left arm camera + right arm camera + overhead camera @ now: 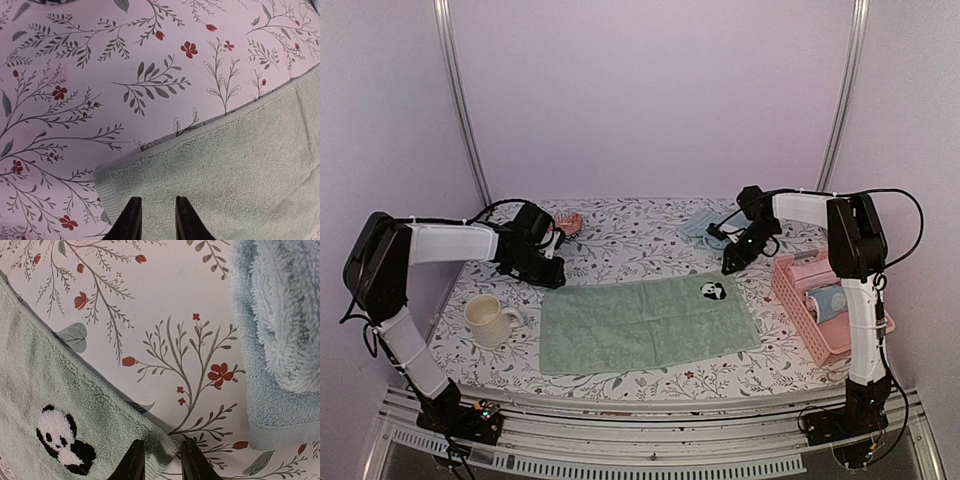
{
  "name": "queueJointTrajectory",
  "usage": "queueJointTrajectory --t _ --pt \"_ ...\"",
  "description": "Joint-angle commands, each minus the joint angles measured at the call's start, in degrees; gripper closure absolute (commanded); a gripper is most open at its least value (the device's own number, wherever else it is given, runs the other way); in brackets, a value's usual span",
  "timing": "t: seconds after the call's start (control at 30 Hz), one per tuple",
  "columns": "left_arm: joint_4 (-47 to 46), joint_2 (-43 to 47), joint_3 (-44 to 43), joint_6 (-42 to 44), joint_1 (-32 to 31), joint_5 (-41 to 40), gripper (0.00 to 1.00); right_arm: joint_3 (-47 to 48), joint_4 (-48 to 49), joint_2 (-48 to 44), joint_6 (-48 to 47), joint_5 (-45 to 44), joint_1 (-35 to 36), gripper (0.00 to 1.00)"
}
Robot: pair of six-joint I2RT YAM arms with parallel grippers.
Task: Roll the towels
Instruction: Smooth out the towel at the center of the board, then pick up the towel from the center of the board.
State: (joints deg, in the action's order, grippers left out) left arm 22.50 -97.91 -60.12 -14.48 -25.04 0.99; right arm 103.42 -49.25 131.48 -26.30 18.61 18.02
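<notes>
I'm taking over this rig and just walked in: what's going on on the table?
Two robot arms are working on a sage green panda towel, which lies spread flat on the flowered tablecloth. The left claw sits over the towel's far left corner. The right claw sits over its far right corner, beside the embroidered panda. Both have their jaws a little apart. No rolling has begun. A light blue towel lies bunched up behind, with neither claw on it.

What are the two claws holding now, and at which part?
Nothing is held yet. The left claw and the right claw stand open at the far corners of the green towel.
</notes>
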Motion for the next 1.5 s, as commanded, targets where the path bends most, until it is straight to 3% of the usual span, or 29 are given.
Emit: queueJointTrajectory --t 0.0,0.33,0.47,0.57,0.77,1.0,1.27,1.47 --pt "-0.2 1.0 0.4 -0.1 1.1 -3.0 0.76 0.0 0.3 1.9 0.3 -4.0 1.1 0.72" --pt "-0.3 2.0 1.3 -3.0 3.0 -6.4 0.79 -1.5 1.4 2.3 0.8 -11.6 2.5 0.8" --pt "-0.9 2.0 1.4 -3.5 4.3 -5.0 0.77 -1.6 2.5 1.5 0.5 -13.6 2.3 0.92" --pt "-1.3 1.8 1.2 -3.4 4.8 -3.8 0.76 -1.6 3.6 -0.6 -0.1 -13.8 1.6 0.96" --pt "-4.3 1.3 1.9 -2.8 5.2 0.7 0.74 -2.6 5.5 -4.1 -1.5 -10.0 1.3 0.97" --pt "-4.9 -0.4 0.8 -2.6 7.9 7.2 0.63 -2.7 4.9 -4.0 -3.2 -8.9 1.2 0.97" --pt "-0.1 -4.3 -3.5 -0.6 9.6 5.4 0.75 -0.9 4.0 -2.5 -2.8 -6.9 1.3 0.97" --pt "2.5 -6.7 -4.6 0.9 8.8 4.0 0.71 -0.6 3.7 -2.5 -2.8 -6.6 1.3 0.97"
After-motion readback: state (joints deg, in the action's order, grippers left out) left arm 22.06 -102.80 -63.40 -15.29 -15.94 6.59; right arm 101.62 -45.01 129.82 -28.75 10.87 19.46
